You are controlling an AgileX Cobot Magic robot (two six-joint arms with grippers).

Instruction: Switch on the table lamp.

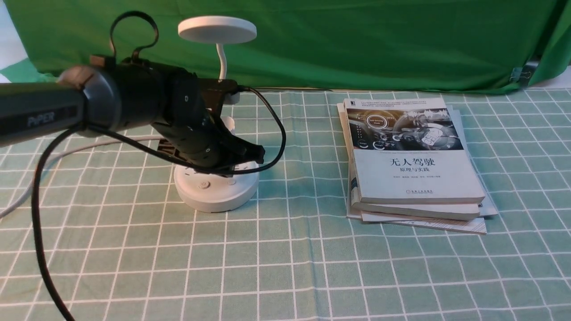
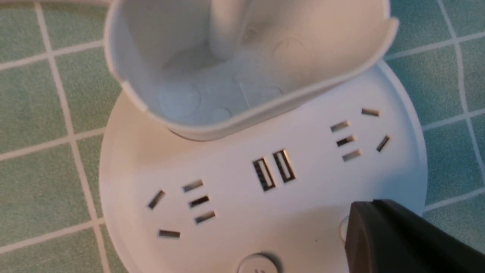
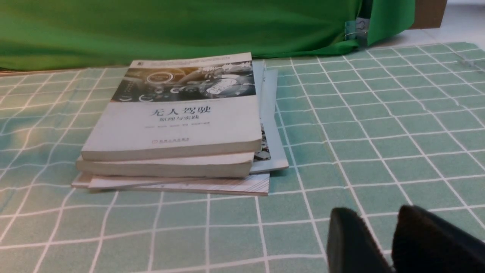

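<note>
- While the front strip of the checked surface (image 1: 285, 267) sits bare, the white table lamp (image 1: 216, 187) stands mid-left.
- Left pincer (image 1: 256, 154) hangs over its round base, fully shut.
- Right pincer (image 3: 390, 242) slightly parted, gripping nothing, books (image 1: 415, 160) beyond.

Light: bright, even, soft shadows.
Blur: left gripper (image 2: 401, 239) near the table lamp (image 2: 265, 178) base, defocused.

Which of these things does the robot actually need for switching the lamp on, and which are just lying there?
Needed:
table lamp
left gripper, over the lamp's base

Just lying about:
stack of books
checked tablecloth
green backdrop
right gripper
</note>
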